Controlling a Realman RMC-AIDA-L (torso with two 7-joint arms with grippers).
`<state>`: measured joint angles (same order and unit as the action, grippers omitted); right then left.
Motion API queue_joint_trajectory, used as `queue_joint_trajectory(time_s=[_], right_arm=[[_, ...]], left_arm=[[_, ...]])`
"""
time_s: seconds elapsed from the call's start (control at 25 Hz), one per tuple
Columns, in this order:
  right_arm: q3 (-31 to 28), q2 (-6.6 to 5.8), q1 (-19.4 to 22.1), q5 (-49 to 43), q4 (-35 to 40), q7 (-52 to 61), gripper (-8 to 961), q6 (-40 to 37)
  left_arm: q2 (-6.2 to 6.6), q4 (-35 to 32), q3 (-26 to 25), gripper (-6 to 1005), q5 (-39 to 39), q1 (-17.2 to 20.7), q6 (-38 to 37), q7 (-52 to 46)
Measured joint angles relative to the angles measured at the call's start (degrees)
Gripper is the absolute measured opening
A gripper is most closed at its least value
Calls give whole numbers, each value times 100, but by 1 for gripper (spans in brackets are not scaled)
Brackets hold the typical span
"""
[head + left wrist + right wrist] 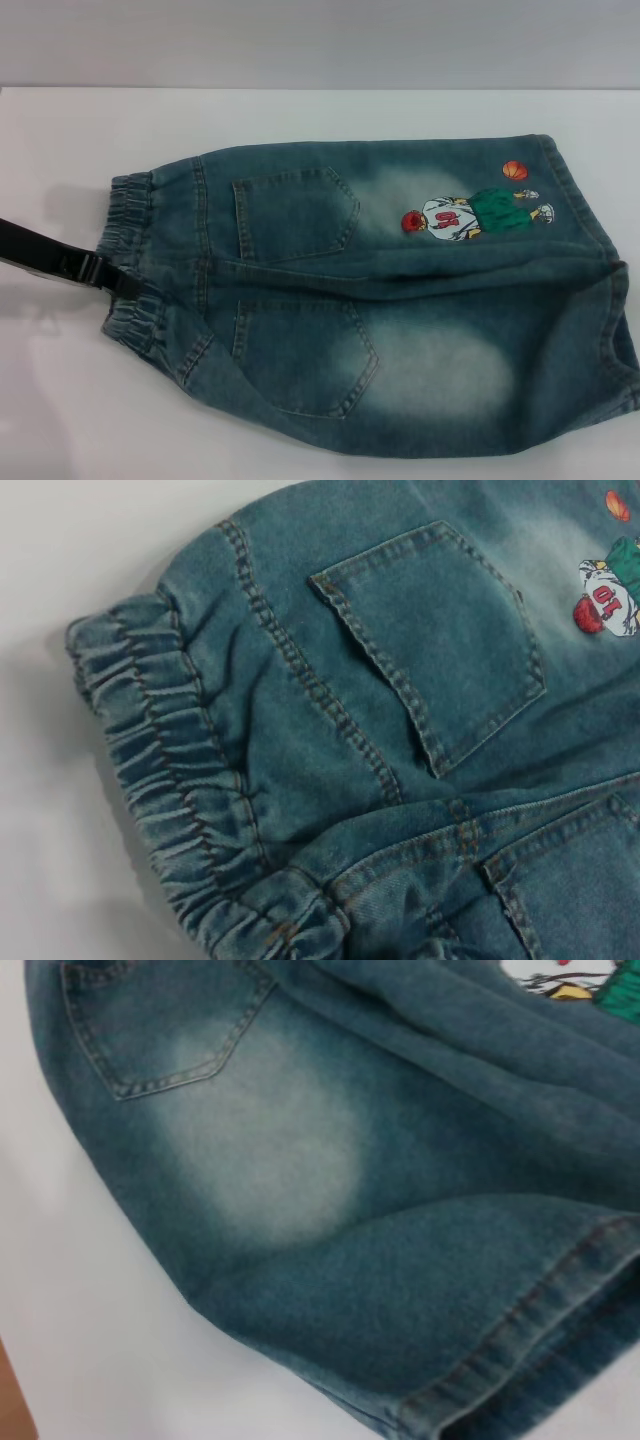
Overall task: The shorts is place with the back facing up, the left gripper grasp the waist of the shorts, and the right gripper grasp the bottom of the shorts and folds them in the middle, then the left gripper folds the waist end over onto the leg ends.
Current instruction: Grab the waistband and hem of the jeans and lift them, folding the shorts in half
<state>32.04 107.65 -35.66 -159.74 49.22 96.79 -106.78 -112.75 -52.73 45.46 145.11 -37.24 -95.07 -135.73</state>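
One left gripper (125, 284), fingers closed on waist end (130, 255), shorts (400, 330) flat.

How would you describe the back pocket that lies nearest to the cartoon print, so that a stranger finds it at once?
On the white table lie the shorts, elastic waistband on the robot's left. Two patch pockets sit just beyond that band. The wanted pocket is the farther one from the robot, on the same leg as the cartoon print; the nearer pocket has only faded denim beside it.
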Motion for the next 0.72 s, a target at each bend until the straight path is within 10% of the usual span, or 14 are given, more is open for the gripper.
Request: queue_joint_trajectory(time_s=[0.72], right_arm=[[322, 252, -124, 23, -131, 8, 599, 174]], left_arm=[[5, 0, -2, 34, -1, -42, 32, 13]])
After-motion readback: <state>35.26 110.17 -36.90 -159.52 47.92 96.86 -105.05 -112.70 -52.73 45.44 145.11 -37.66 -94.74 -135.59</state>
